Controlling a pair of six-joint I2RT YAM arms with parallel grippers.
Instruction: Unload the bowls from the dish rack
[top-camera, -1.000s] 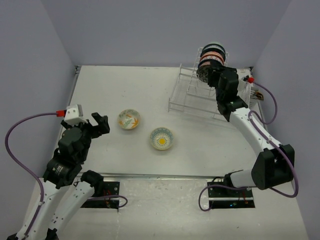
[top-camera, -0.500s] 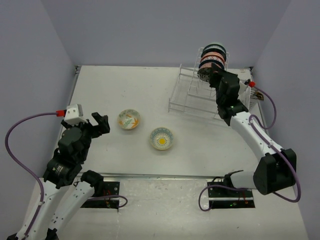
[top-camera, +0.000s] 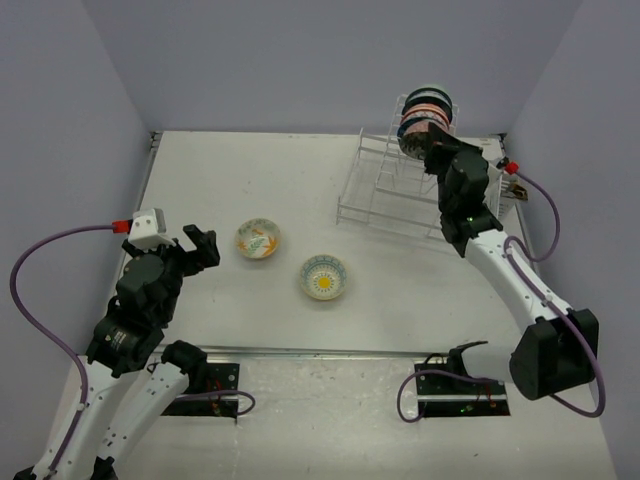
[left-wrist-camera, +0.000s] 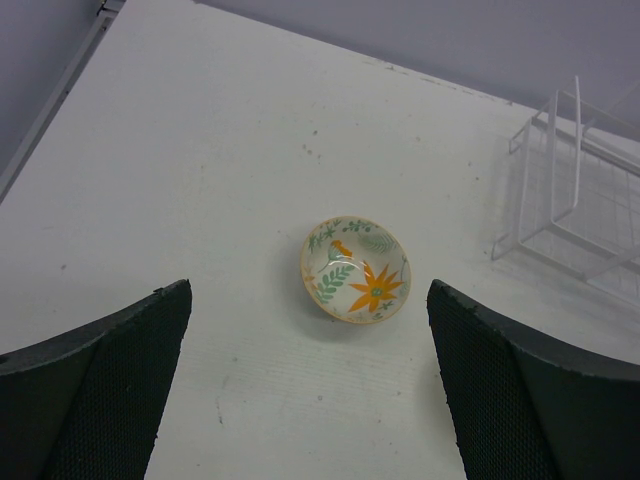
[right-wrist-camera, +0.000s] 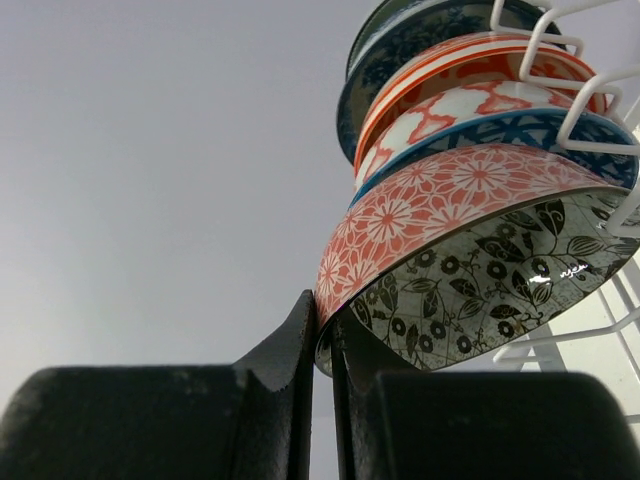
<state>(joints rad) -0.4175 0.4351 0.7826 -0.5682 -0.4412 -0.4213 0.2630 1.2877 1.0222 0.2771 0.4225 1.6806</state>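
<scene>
**A robot lab cell, not a kitchen**

Bare lavender walls (top-camera: 300, 60) close in a white table (top-camera: 250, 170) at 9, 12 and 3 o'clock, like a test booth. Two white-and-black arms, the left arm (top-camera: 140, 300) at 7 o'clock and the right arm (top-camera: 505, 265) at 5, rise from black bases (top-camera: 205, 385) beside a metal rail (top-camera: 320, 352) along the 6 o'clock edge. Purple cables (top-camera: 25, 270) loop loose from base to wrist. A camera box (top-camera: 146, 228) with a red plug sits on each wrist. The only household things are a wire rack (top-camera: 385, 195) with bowls (top-camera: 425, 110) at 1 o'clock and two loose bowls (top-camera: 258, 239) mid-table.
</scene>
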